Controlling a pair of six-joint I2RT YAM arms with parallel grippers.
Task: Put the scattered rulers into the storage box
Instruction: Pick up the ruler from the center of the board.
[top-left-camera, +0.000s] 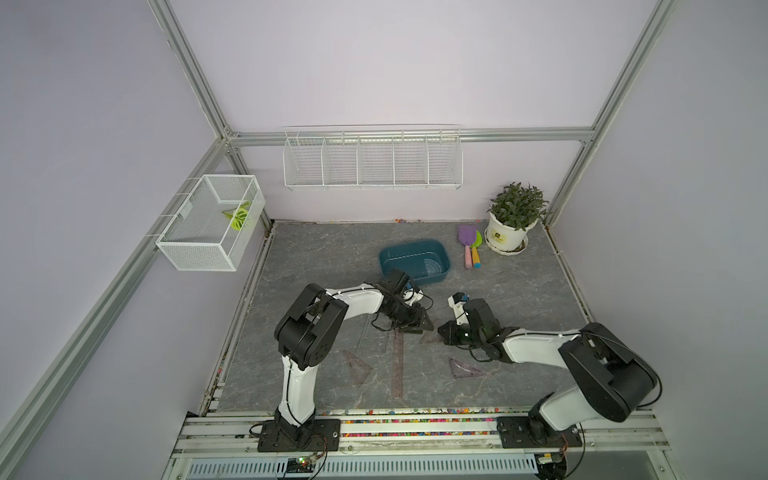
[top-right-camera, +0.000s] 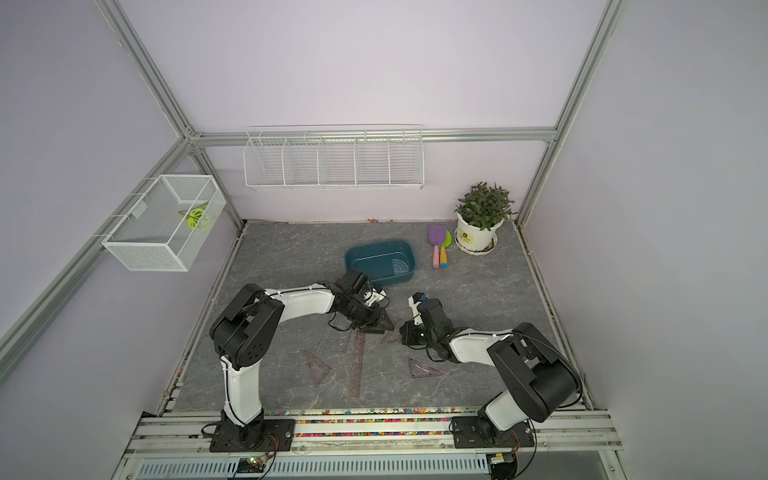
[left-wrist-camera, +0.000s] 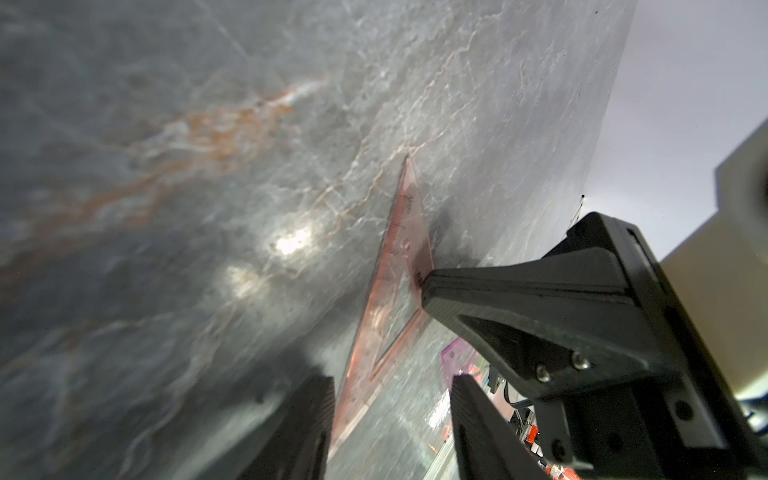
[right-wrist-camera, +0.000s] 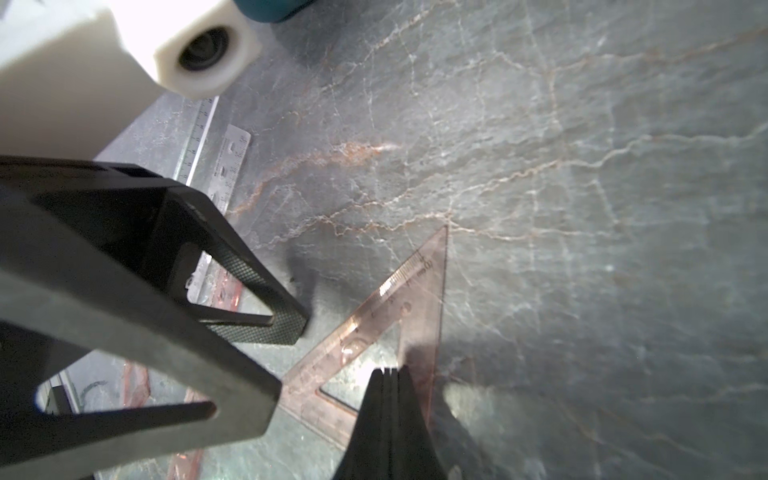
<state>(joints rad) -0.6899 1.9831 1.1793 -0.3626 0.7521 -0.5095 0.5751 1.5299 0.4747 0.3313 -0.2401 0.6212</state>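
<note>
A brown triangle ruler lies flat on the grey table between my two grippers, seen also in a top view. My right gripper is shut, and its tip presses down on the triangle's edge. My left gripper is open, its fingers low over the triangle's other end. The teal storage box stands just behind my left wrist, with a bluish protractor inside. More rulers lie nearer the front: a brown triangle, a long brown ruler, a purple triangle and clear rulers.
Purple and green toy shovels and a potted plant stand at the back right. A white mesh basket hangs on the left wall and a long wire rack on the back wall.
</note>
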